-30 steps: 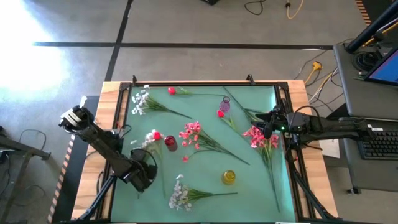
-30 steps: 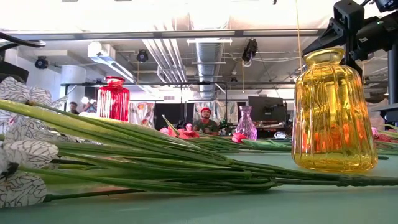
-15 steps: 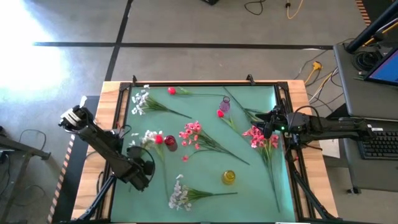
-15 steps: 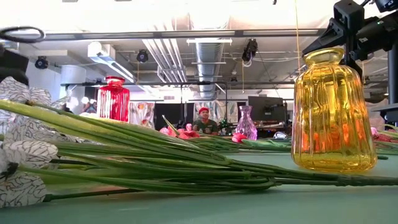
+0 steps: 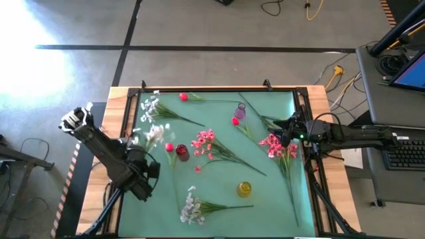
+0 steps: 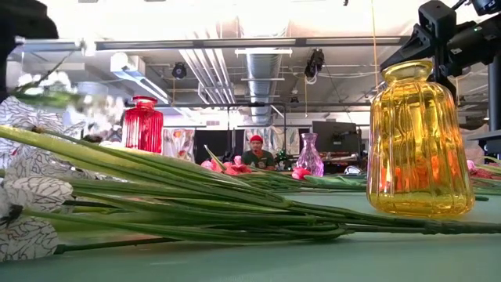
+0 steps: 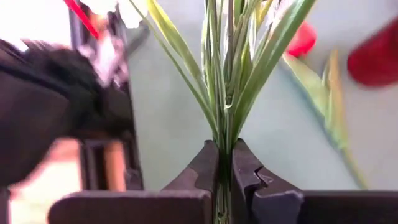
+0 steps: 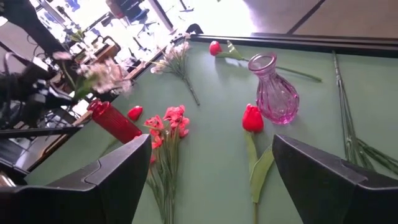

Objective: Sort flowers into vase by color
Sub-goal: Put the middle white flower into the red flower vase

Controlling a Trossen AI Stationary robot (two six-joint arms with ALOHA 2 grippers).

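Observation:
My left gripper (image 5: pixel 149 161) is shut on a white-blossom spray (image 5: pixel 153 135) over the table's left side; its blurred blossoms (image 6: pixel 72 95) show in the air in the low view. My right gripper (image 5: pixel 286 137) hovers open above a pink spray (image 5: pixel 275 147) at the right side. Two more white sprays (image 5: pixel 151 106) (image 5: pixel 191 206), a pink spray (image 5: pixel 204 143) and red buds (image 5: pixel 169 147) (image 5: pixel 235 121) (image 5: pixel 182 97) lie flat on the mat. The red vase (image 5: pixel 181 153), purple vase (image 5: pixel 240 111) and yellow vase (image 5: pixel 244 189) stand upright. My left gripper pinches the white spray's bundle of thin green stems (image 7: pixel 225 154) between its two fingers (image 7: pixel 209 167), just below where the leaves fan out. The stems run straight out from between the fingers. The blossom end is lifted off the mat.
The table has flat wooden edges (image 5: pixel 121 133) and a green mat. The red vase (image 7: pixel 379 59) and a red bud (image 7: pixel 303 40) sit just right of the held spray. A long white spray (image 6: pixel 156 196) lies across the near side. People show in the room beyond.
My left gripper has risen and swung toward the table's left and far side, carrying the white spray. The blossoms have gone from resting beside the red vase to hanging in the air, farther from the vase. The right arm has kept still.

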